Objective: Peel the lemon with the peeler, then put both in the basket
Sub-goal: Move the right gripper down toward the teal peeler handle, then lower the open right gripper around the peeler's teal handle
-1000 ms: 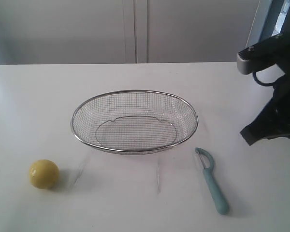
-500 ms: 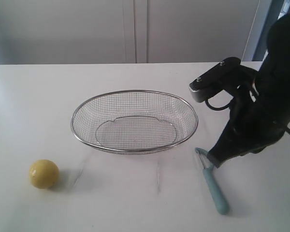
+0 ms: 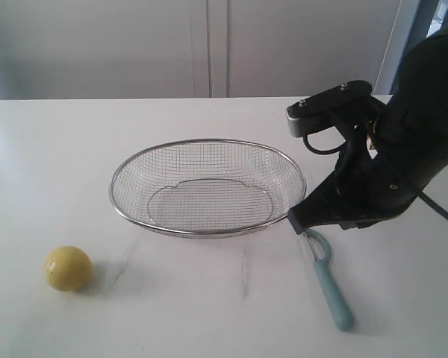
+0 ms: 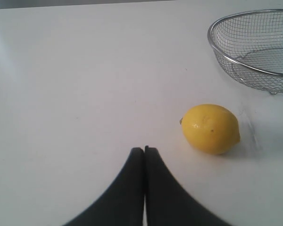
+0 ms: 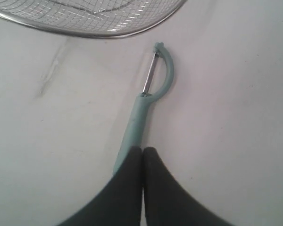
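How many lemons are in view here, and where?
1. The lemon lies on the table, outside the basket, toward the exterior view's lower left. No other shows, though the right arm covers part of the table.

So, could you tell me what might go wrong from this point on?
The right gripper is shut over the peeler handle; lowered like that, it might shove the flat, slim tool rather than grip it.
The peeler head lies close to the basket, so a nudge might drive it against the rim.
The lemon sits free and round; the shut left gripper could set it rolling.
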Available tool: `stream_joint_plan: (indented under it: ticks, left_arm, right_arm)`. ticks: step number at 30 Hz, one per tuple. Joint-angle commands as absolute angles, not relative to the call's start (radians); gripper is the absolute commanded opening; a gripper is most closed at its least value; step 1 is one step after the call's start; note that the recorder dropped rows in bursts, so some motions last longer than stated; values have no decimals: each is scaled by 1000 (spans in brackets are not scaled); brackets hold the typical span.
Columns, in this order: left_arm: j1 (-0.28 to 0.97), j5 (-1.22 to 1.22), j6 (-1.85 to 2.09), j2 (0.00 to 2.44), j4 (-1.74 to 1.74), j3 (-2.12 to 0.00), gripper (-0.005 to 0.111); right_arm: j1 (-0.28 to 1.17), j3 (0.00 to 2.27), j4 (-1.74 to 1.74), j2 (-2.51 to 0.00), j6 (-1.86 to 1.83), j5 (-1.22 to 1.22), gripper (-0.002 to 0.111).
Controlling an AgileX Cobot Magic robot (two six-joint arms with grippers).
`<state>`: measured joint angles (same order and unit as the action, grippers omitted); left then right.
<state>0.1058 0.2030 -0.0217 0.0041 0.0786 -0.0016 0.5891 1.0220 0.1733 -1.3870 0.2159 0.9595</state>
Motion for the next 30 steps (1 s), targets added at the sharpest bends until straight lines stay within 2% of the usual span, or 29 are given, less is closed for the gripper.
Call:
stream_joint_plan:
  ticks: [1,12,19,23,26,28,30]
  left_arm:
    - [113,202,-21,0,81,0,0]
    - [113,202,-21,0,81,0,0]
    - [113,202,-21,0,81,0,0]
    - [113,202,-21,0,81,0,0]
    - [113,202,-21,0,81,0,0]
    - [113,202,-21,0,81,0,0]
    - [113,202,-21,0,81,0,0]
  right_arm:
    - [593,986,170,-1388,328,951,0]
    - [593,936,126,-1388,378,867,1]
    - [593,917,129,-1388,378,847,20]
    - [593,917,131,-1388,378,839,27]
    - [593,917,131,-1388,378,833,43]
    - [593,917,131,-1388,378,830,48]
    - [593,917,129,-1388,378,830,48]
